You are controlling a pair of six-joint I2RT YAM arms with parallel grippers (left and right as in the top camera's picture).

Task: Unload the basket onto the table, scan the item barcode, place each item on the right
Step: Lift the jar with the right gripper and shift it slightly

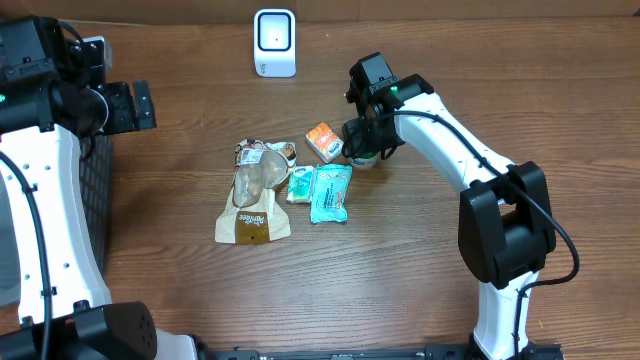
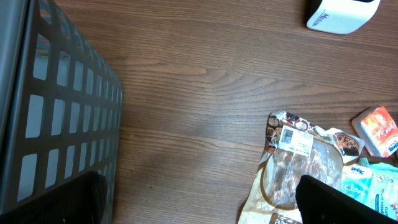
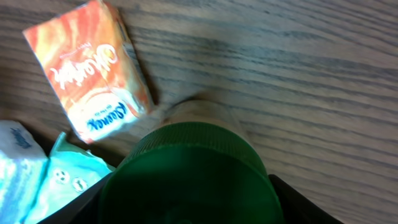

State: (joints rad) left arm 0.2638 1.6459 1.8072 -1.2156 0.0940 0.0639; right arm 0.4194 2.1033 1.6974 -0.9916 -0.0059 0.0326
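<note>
A jar with a dark green lid [image 3: 189, 180] stands by the orange carton [image 3: 93, 68] on the wooden table. My right gripper [image 3: 186, 208] is over it, a finger pressed against each side of the lid. In the overhead view the right gripper [image 1: 366, 140] covers most of the jar [image 1: 364, 160]. The white scanner [image 1: 274, 42] stands at the table's far edge. My left gripper [image 1: 138, 105] hovers at the far left, open and empty. From the left wrist view its fingers [image 2: 339, 202] frame bare wood and much of a brown snack bag [image 2: 292, 162].
Left of the jar lie the orange carton [image 1: 323, 141], a teal pack [image 1: 330, 193], a smaller teal pack [image 1: 300, 185] and the brown bag [image 1: 255, 200]. A dark mesh basket [image 2: 56, 124] stands along the left edge.
</note>
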